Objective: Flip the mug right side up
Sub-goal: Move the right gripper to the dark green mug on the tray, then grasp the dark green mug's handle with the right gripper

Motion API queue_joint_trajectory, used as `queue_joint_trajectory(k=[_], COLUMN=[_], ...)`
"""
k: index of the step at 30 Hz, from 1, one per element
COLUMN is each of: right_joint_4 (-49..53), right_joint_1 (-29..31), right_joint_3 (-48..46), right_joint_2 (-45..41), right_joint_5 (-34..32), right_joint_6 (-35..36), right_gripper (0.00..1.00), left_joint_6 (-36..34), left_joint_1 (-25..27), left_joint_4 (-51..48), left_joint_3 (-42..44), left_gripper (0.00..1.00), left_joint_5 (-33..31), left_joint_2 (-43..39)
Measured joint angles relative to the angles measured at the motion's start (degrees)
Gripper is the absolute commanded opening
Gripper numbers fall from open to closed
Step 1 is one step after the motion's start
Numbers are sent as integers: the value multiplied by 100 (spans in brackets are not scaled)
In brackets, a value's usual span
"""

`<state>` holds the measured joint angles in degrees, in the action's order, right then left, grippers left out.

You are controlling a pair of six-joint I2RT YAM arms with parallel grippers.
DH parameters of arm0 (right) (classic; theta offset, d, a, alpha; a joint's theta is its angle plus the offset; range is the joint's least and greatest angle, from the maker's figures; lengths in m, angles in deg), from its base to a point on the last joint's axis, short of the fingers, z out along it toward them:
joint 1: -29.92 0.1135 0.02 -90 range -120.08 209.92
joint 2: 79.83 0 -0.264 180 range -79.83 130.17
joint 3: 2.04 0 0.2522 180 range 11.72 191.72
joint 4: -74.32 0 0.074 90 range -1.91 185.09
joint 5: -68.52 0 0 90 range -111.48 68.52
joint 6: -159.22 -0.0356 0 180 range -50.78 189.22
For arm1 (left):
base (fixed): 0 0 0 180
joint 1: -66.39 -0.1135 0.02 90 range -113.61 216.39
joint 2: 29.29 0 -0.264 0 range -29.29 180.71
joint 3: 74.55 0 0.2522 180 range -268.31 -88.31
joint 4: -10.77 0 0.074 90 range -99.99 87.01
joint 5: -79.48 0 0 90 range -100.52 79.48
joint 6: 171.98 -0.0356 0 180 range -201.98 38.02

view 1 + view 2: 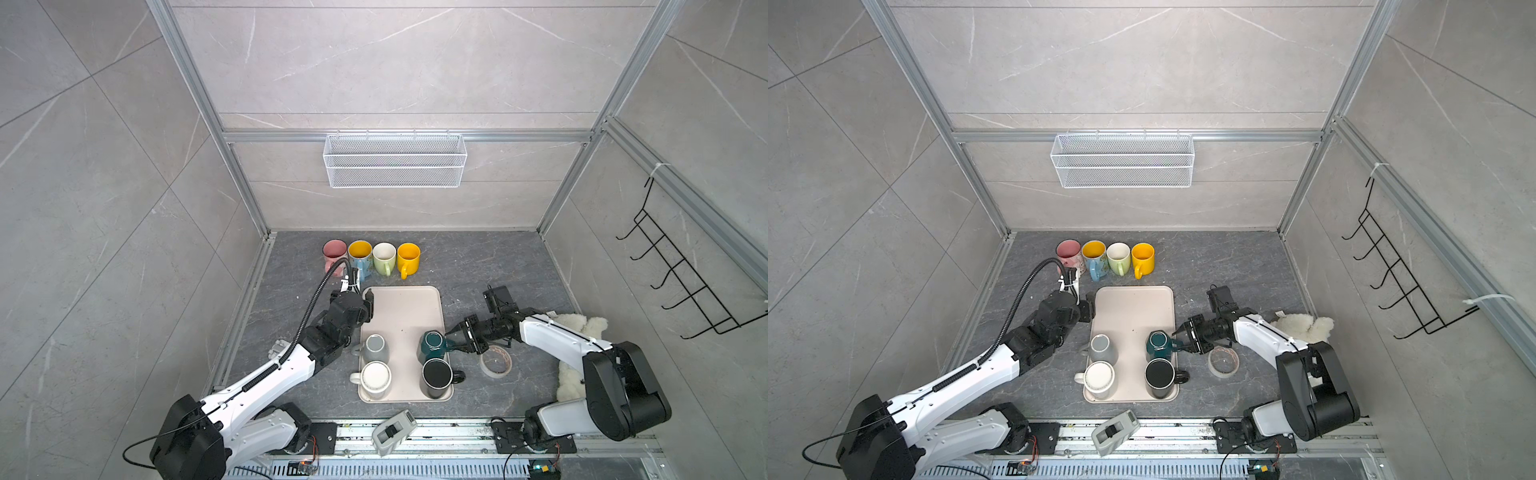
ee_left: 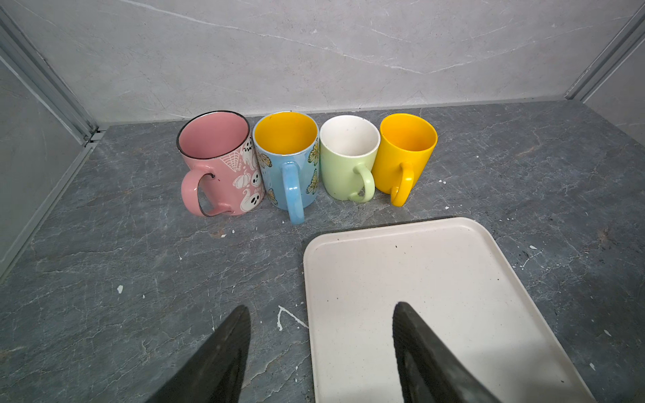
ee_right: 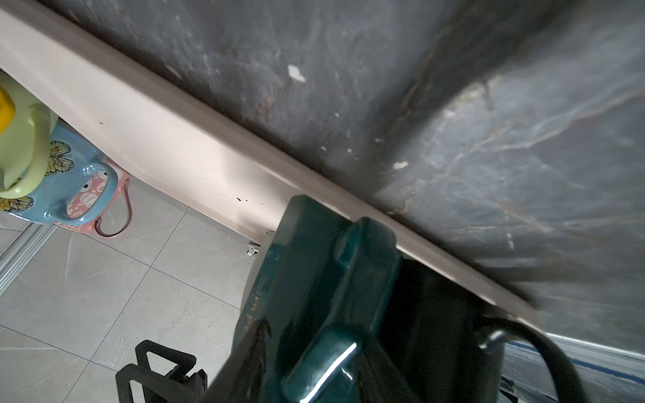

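1. Right claw point(image 1: 449, 338) has its tips at the teal mug point(image 1: 430, 347) handle point(image 3: 349, 279); can't tell if it's clamped.
2. Teal mug: right side of the tray point(image 1: 399, 307), base up, mouth down, long axis about vertical, handle pointing right at the claw.
3. Left claw point(image 2: 321, 310) released, holding nothing, over the tray's far-left corner.
4. On the tray: four mugs. Teal mug, grey mug point(image 1: 375, 349), white mug point(image 1: 375, 377), black mug point(image 1: 436, 376).
5. Worktop point(image 1: 478, 266) back row: four more, mouths up. Pink mug point(image 2: 213, 153), blue mug point(image 2: 286, 164), green mug point(image 2: 345, 164), yellow mug point(image 2: 405, 153).
6. One tape roll point(image 1: 495, 361) just right of the tray.
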<state>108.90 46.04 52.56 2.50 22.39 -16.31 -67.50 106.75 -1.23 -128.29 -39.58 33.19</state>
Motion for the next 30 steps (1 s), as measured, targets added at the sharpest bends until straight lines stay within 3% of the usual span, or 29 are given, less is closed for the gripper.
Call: queue_joint_trajectory(k=[25,30], right_joint_4=[-343,-509], right_joint_1=[46,122], right_joint_3=[409,409], right_joint_2=[509,658], right_joint_5=[0,-2], right_joint_6=[-2,-50], right_gripper=[33,27], left_joint_6=[0,0], left_joint_1=[0,0], left_joint_4=[-2,-2], left_joint_3=[0,0], left_gripper=[68,68], left_joint_5=[-72,-81], left_joint_2=[68,70])
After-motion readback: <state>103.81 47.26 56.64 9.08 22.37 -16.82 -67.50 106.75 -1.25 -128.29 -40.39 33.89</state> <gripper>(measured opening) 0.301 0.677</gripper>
